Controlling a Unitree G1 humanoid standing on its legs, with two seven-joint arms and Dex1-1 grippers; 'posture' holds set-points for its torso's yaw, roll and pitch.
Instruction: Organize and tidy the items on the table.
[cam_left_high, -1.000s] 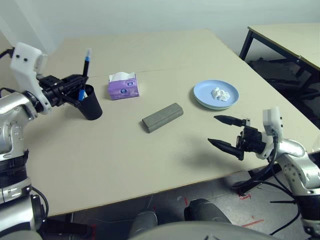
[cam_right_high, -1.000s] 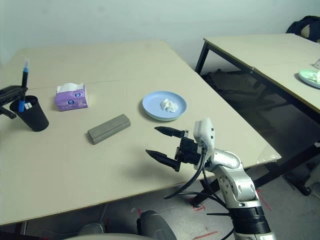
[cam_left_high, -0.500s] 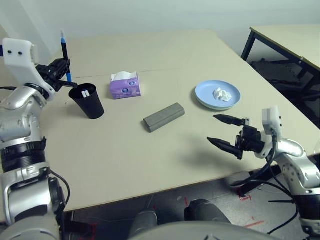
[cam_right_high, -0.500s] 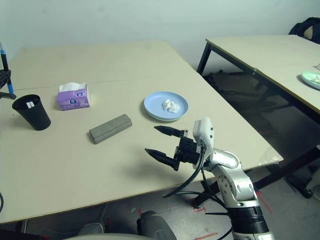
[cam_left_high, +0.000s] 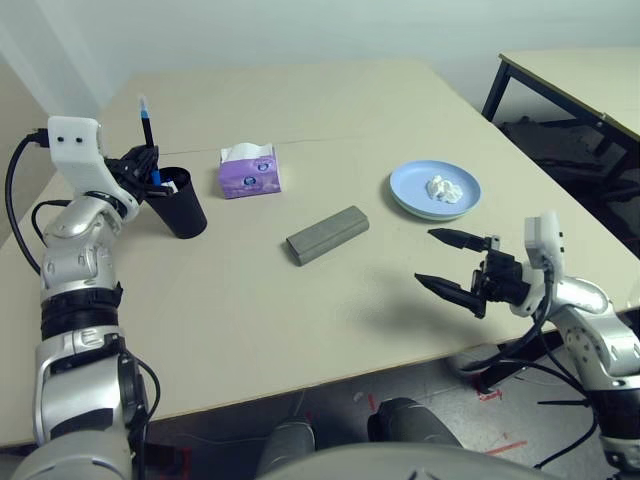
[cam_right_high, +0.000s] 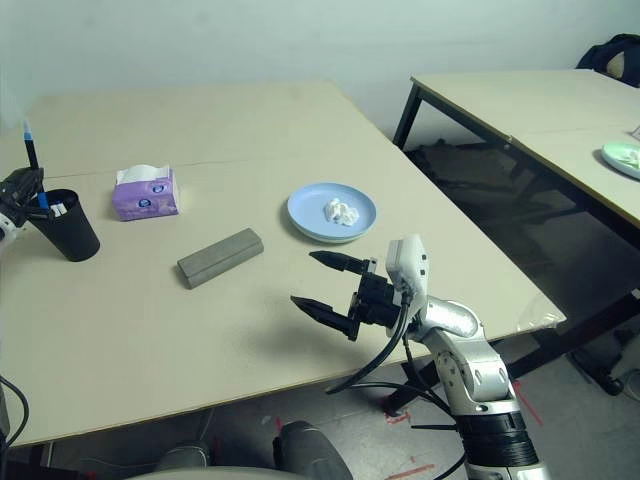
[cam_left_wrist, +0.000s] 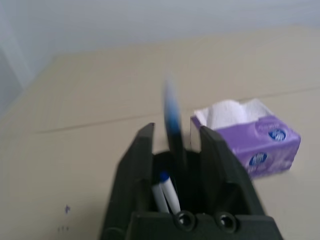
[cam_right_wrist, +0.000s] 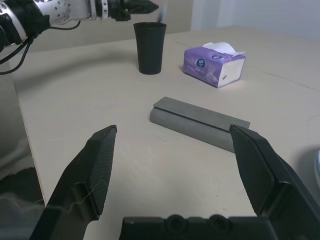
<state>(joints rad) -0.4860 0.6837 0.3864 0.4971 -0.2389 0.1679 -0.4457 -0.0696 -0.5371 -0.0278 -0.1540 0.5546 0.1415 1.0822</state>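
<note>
- Pale beige tabletop ran wide under both arms, with a thin seam across its far half and a black-legged table at the right edge of the head views.
- Left arm was bent at the elbow and raised at the far left, its left pincer held just over the rim of the black cup.
- That pincer was letting go of the black pen, which stood nearly upright with its blue cap on top; the pen's lower end reached down toward the cup's mouth.
- In the left wrist view the white pen stood inside the cup between the two fingers, blue cap up.
- Half a second earlier the left pincer had been higher and farther left, clear of the cup; it had since come down and in toward the cup.
- Right arm reached forward low over the near right part of the tabletop, its right pincer spread wide and holding nothing; it had kept the same pose as before.
- Grey glasses case lay at a slant near the middle, apart from both pincers.
- Purple tissue box sat just right of the cup.
- Blue plate lay toward the right, with the white tissue wad on it.
</note>
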